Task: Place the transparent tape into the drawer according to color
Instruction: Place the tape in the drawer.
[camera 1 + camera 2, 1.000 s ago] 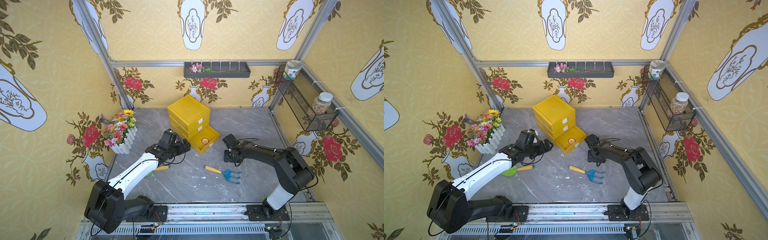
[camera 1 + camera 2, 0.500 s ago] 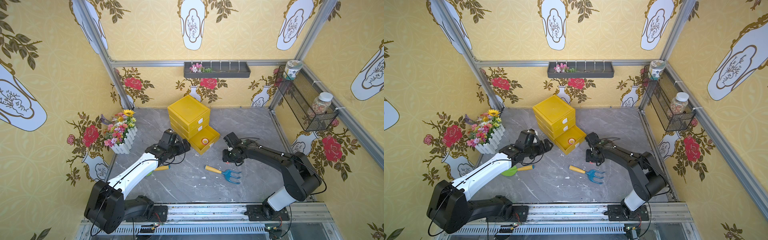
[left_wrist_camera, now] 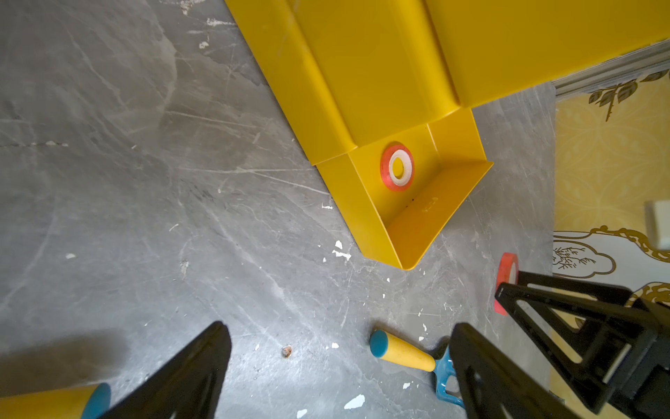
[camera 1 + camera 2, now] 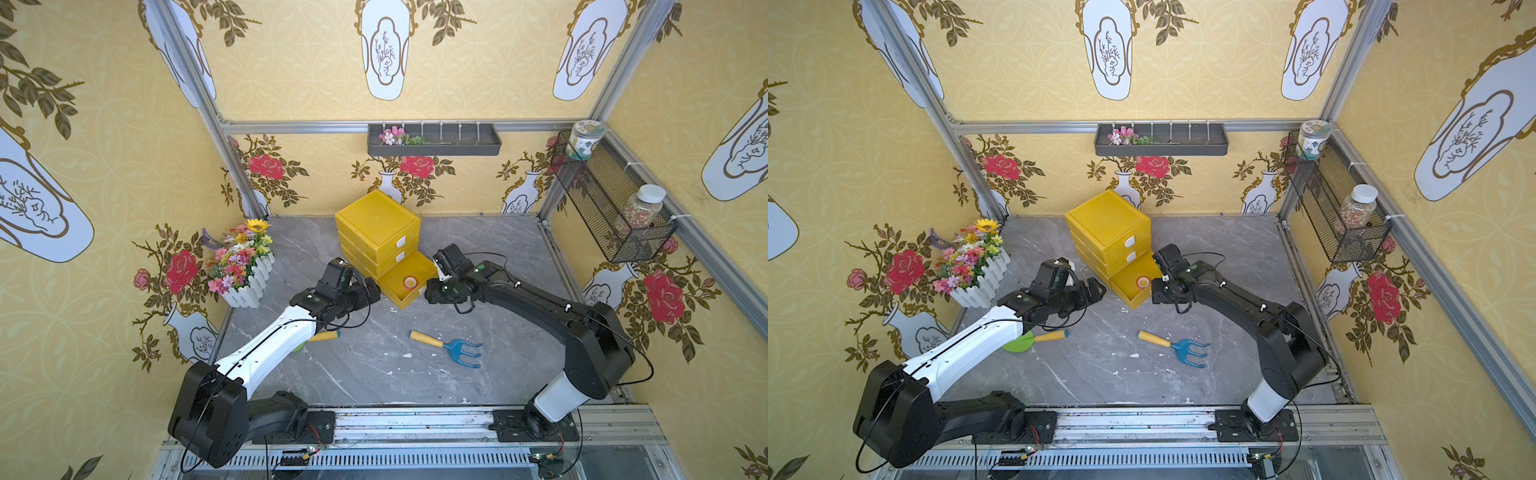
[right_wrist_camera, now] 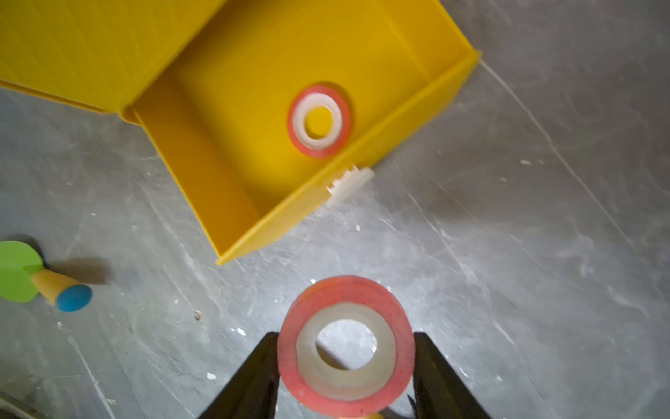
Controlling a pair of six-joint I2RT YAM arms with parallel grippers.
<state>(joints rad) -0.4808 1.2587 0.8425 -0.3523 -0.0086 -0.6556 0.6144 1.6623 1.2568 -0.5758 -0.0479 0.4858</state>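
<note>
A yellow three-drawer cabinet stands mid-table with its bottom drawer pulled open. One red transparent tape roll with a pale core lies flat inside that drawer; the same roll shows in the right wrist view. My right gripper hangs just outside the drawer's front right corner, shut on a second red tape roll, which also shows in the left wrist view. My left gripper is open and empty, low over the table at the drawer's left side.
A blue toy rake with a yellow handle lies in front of the drawer. A green spade lies partly under my left arm. A flower planter stands at the left wall, and a wire basket with jars hangs on the right wall.
My right gripper has moved left with the red tape roll, closer to the open drawer's front. The left arm has not moved.
</note>
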